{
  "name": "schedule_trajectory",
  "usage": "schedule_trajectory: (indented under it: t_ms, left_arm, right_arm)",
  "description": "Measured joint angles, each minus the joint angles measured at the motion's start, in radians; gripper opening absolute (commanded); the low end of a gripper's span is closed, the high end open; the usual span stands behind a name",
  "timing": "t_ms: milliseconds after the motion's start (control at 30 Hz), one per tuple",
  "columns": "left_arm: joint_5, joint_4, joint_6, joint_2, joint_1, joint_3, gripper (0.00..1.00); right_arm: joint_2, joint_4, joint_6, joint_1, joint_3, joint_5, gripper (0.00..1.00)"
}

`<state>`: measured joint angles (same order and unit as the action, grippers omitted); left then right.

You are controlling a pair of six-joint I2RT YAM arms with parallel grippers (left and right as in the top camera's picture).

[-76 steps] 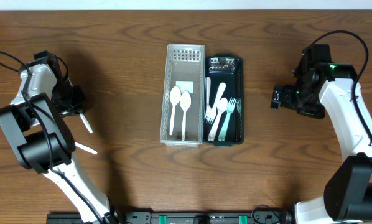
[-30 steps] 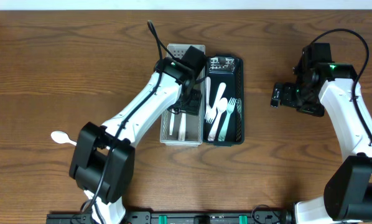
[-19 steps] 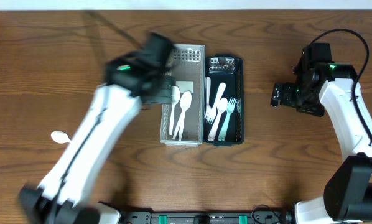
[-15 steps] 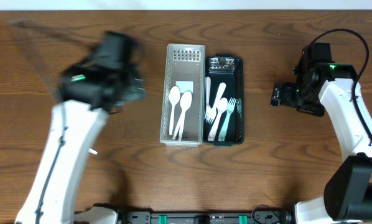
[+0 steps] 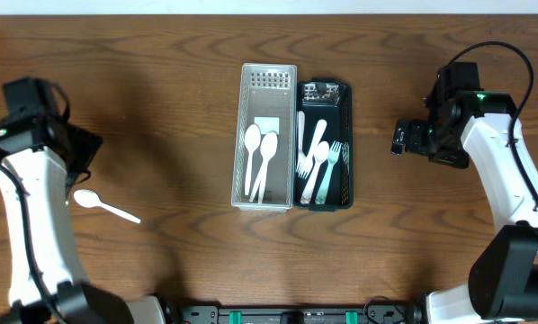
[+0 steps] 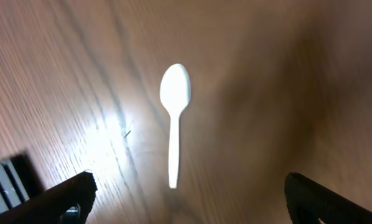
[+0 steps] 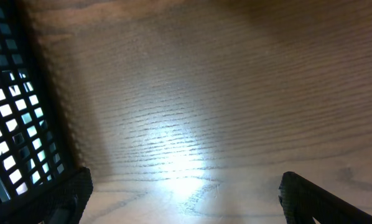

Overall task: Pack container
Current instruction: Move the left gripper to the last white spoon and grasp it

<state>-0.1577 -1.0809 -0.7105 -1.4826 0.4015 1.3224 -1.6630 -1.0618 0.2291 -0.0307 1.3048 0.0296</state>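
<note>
A white plastic spoon (image 5: 105, 205) lies loose on the wooden table at the left; the left wrist view shows the spoon (image 6: 175, 118) with its bowl pointing away from the camera. My left gripper (image 5: 78, 153) hovers well above it, open, and the spoon lies ahead of my left gripper (image 6: 186, 202), not between the jaws. The white slotted container (image 5: 247, 85) at the centre holds three white spoons (image 5: 260, 160). Beside it, the black container (image 5: 347, 135) holds several forks and spoons. My right gripper (image 5: 400, 139) stands open and empty, right of the black container.
The black container's mesh wall (image 7: 12, 99) fills the left edge of the right wrist view, with bare wood in front of my right gripper (image 7: 186, 199). The two containers touch side by side.
My left arm has swung from over the white container back to the table's left side, above the loose spoon, its jaws opening on the way. The right arm has not moved.
</note>
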Motion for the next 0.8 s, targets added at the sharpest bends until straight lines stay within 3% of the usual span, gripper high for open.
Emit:
schedule_trajectory:
  t_ms: [400, 800]
  left_arm:
    - [0.167, 0.285, 0.083, -0.232, 0.101, -0.238, 0.98]
    - [0.228, 0.359, 0.122, -0.346, 0.102, -0.268, 0.98]
  right_arm:
    - [0.000, -0.003, 0.000, 0.000, -0.003, 0.000, 0.99]
    - [0.000, -0.014, -0.006, 0.000, -0.003, 0.000, 0.99]
